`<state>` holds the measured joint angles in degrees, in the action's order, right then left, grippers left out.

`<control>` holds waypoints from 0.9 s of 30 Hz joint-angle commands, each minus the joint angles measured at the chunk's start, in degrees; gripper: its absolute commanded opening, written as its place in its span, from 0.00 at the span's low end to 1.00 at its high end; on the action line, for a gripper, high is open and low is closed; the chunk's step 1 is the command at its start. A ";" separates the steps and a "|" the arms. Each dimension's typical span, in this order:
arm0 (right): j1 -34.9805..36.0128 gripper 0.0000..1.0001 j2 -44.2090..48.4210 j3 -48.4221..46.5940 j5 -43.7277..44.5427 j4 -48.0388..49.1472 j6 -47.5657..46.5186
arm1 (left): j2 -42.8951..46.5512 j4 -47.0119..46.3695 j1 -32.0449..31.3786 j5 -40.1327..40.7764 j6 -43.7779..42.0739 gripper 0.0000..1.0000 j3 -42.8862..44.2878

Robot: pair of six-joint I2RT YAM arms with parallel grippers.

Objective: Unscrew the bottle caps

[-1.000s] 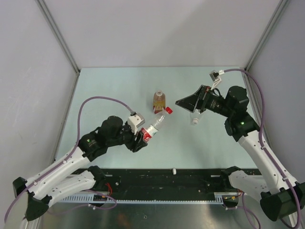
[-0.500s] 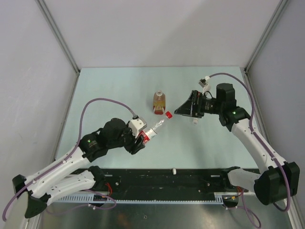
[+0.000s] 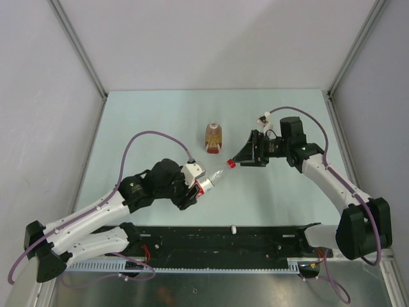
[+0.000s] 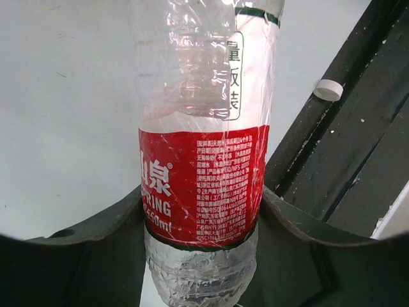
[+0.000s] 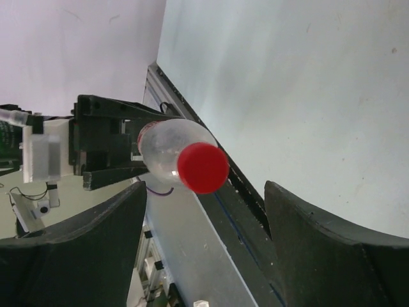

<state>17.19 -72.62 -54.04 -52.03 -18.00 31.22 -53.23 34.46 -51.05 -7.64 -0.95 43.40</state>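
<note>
My left gripper is shut on the lower body of the red-and-white labelled bottle and holds it tilted, neck toward the right. In the left wrist view the fingers clamp the bottle at the red label. Its red cap is on the neck. My right gripper is open just beyond the cap. In the right wrist view the cap sits between the spread jaws, untouched. The amber bottle stands at the middle back. The plain bottle is hidden.
A loose white cap lies on the black rail at the near edge, and it also shows in the left wrist view. Grey walls close in the pale green table on three sides.
My right gripper has moved left and nearer, up to the red cap. My left arm has shifted the labelled bottle slightly right and nearer. The plain bottle is now covered by the right gripper.
</note>
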 commanded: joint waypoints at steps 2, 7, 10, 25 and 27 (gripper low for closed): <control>0.28 0.77 -3.34 1.40 -5.66 5.73 2.54 | 0.67 -0.61 -0.71 -0.18 -1.50 0.30 2.30; 0.60 0.69 -5.03 1.48 -6.44 8.87 4.56 | 0.07 -0.66 -0.70 -0.89 -1.65 0.29 2.39; 0.69 0.60 -6.18 1.53 -6.31 9.22 4.92 | -0.08 -0.63 -0.73 -0.98 -1.64 0.29 2.43; 2.31 0.42 -7.05 1.50 -7.77 11.10 6.96 | 0.00 -0.64 -0.77 -0.27 -1.46 0.27 2.39; 2.60 0.39 -6.67 1.49 -7.92 11.46 7.46 | -0.13 -0.60 -0.75 -0.05 -1.39 0.27 2.46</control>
<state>18.96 -79.94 -52.34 -57.80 -9.02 37.21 -53.25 35.38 -51.42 -7.77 -1.52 43.42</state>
